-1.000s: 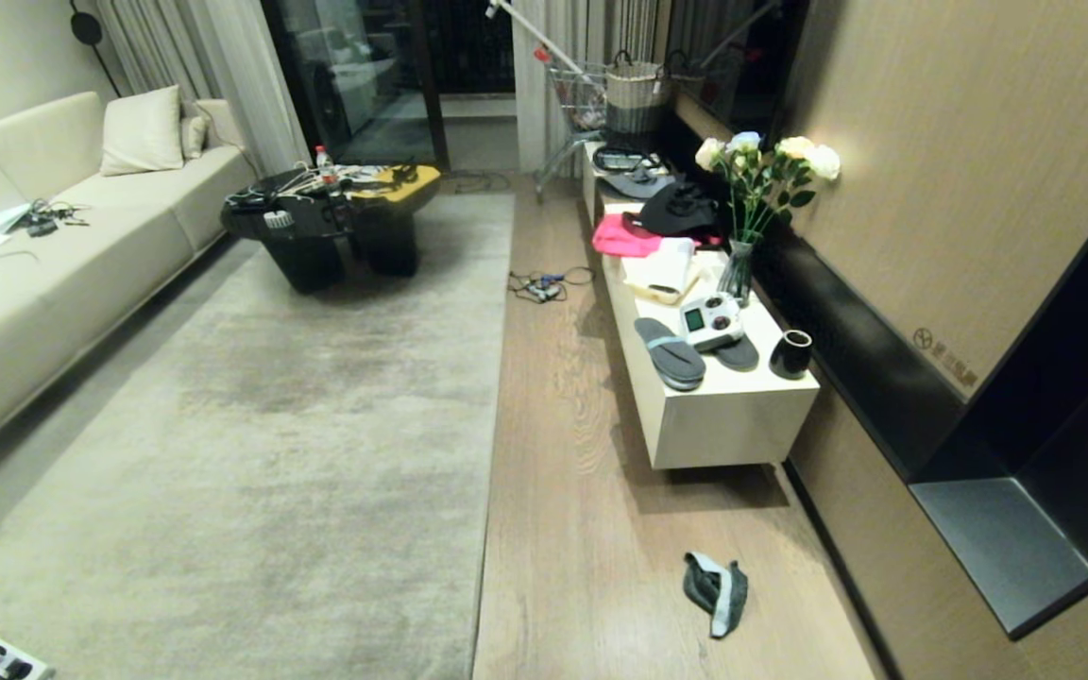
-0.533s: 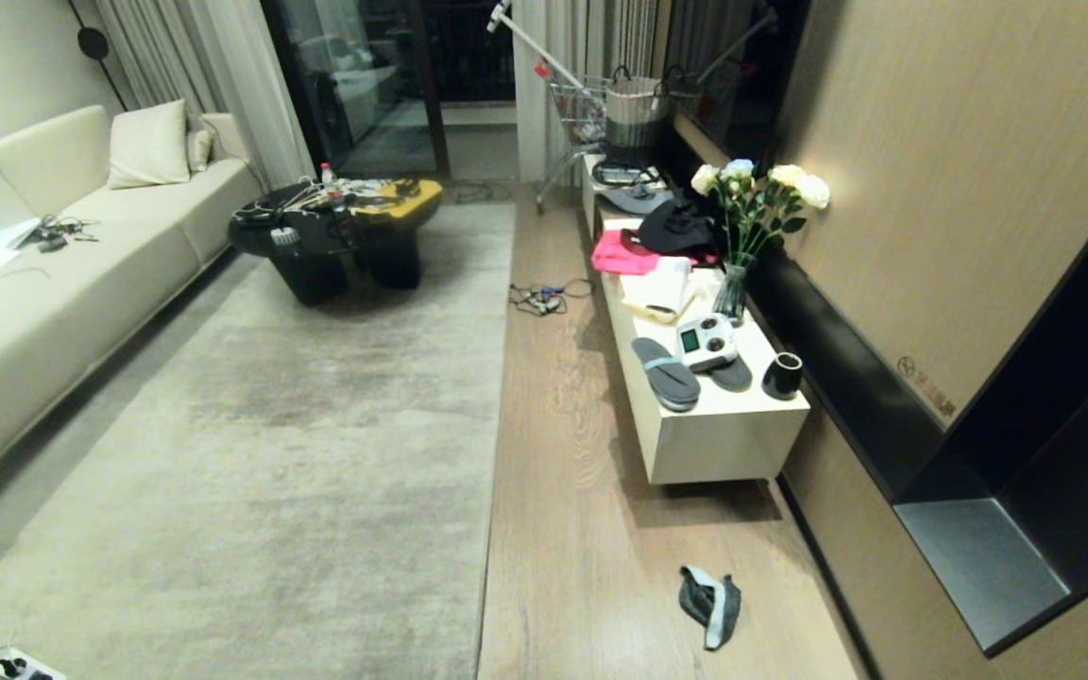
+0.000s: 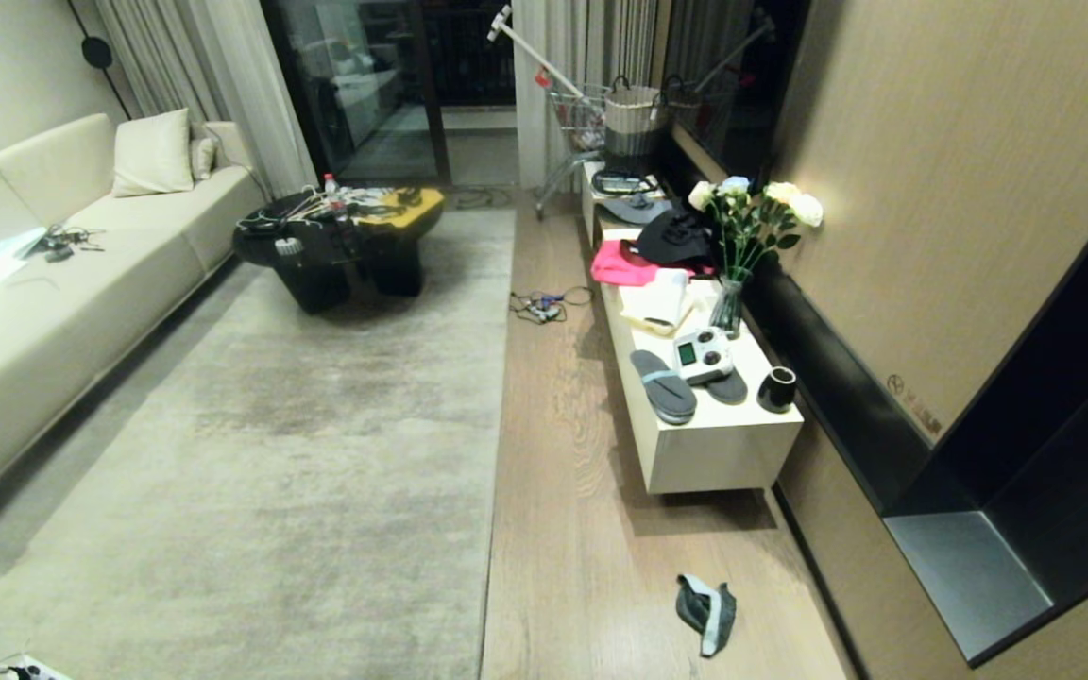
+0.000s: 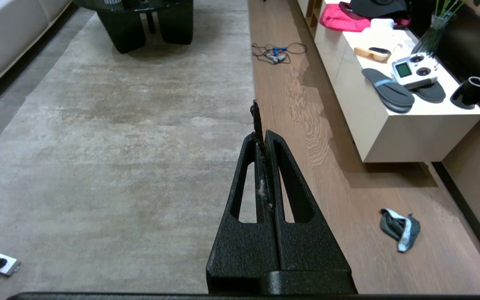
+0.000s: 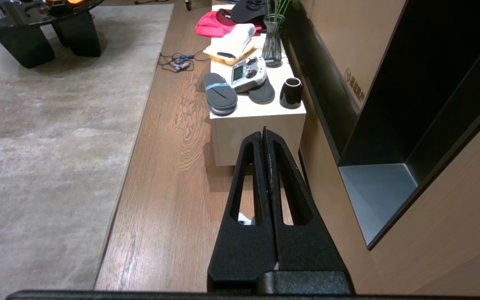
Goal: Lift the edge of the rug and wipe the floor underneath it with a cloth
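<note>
1. Left gripper (image 4: pixel 261 125) – fingers pressed together, nothing useful between them, only a dark frayed scrap poking out past the tips. It hangs above the rug's right edge.
2. Right gripper (image 5: pixel 265 135) – fingers closed flat on each other, empty, aimed toward the low white table (image 3: pixel 723 453).
3. The cloth (image 3: pixel 706 614) lies crumpled on the floor (image 3: pixel 563 529), between rug and wall, short of the table's near end. Likely light and limp – pinch a raised fold.
4. The rug (image 3: pixel 298 472) lies flat, its long edge straight against the planks. Probably heavy and floppy over its span; the thin edge nearest the cloth looks the best hold.
5. Against the earlier head view, the whole scene sits lower and further off – the camera has moved, the things have not.
</note>
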